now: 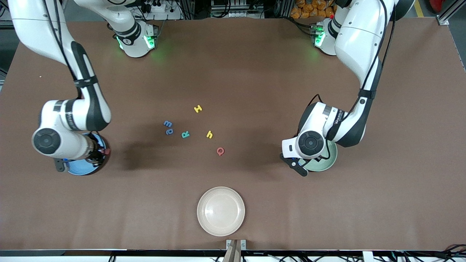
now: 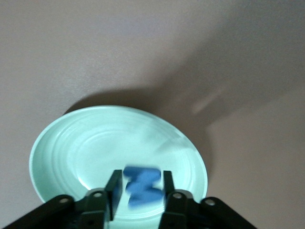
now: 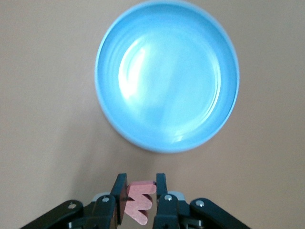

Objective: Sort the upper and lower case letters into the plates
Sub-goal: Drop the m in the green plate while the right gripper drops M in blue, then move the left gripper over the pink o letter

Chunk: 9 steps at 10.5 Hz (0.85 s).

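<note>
Letters loose at mid-table: yellow H (image 1: 198, 108), two blue ones (image 1: 168, 127) side by side, teal R (image 1: 185, 134), a second small yellow one (image 1: 209, 134), pink Q (image 1: 220, 151) nearest the front camera. Sky blue plate (image 1: 82, 169) toward the right arm's end, nothing in it; right gripper (image 3: 139, 188) up over bare table just beside its rim, clamped narrow on a pink letter (image 3: 138, 202). Mint green plate (image 2: 71, 152) toward the left arm's end; left gripper (image 2: 141, 183) low over its inner slope, with a blurred blue Z (image 2: 143, 185) in its jaws, gripped or let go, cannot tell. Cream-white plate (image 1: 221, 211) nearer the front camera than all the letters, well apart from both other plates.
</note>
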{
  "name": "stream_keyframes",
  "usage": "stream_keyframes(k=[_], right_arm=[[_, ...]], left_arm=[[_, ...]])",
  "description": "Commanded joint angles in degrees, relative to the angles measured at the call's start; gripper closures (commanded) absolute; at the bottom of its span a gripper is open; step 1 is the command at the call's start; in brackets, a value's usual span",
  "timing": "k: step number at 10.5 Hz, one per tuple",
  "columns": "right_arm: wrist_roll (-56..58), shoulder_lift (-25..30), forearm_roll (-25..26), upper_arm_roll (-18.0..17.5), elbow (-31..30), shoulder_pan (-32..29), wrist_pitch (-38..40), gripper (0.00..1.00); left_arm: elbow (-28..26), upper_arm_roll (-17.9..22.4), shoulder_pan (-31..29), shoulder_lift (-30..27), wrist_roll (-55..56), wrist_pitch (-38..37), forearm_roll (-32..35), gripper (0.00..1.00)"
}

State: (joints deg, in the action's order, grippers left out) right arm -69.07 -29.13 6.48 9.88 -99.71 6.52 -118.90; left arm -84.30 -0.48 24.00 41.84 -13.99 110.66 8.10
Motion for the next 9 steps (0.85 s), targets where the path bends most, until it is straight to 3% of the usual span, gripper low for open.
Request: stream_keyframes(k=[1,5,6,7,9], right_arm=[[6.38,-0.57,0.99,1.81,0.39,-1.58,0.6,1.0],[8.77,-0.93,5.74,1.72,0.3,-3.78,0.6,0.98],[8.51,-0.93,5.65,1.72,0.22,-3.7,0.68,0.14],[7.9,-0.93,5.56,1.72,0.13,-3.44,0.69,0.0],[6.93,-0.84,5.12,1.46,0.3,-2.74,1.38,0.0]], left_arm=[[0.01,-0.31,-0.27,-0.26,2.02,0.7,-0.96,0.0],[0.54,-1.53,1.3,0.26,14.91,3.58,-7.72,0.0],[0.54,-1.8,2.96,0.26,19.04,5.86,-8.36,0.0],[0.62,-1.89,5.59,0.26,24.13,8.67,-8.54,0.0],[1.58,-1.81,8.94,0.26,36.78,12.03,-8.54,0.0]])
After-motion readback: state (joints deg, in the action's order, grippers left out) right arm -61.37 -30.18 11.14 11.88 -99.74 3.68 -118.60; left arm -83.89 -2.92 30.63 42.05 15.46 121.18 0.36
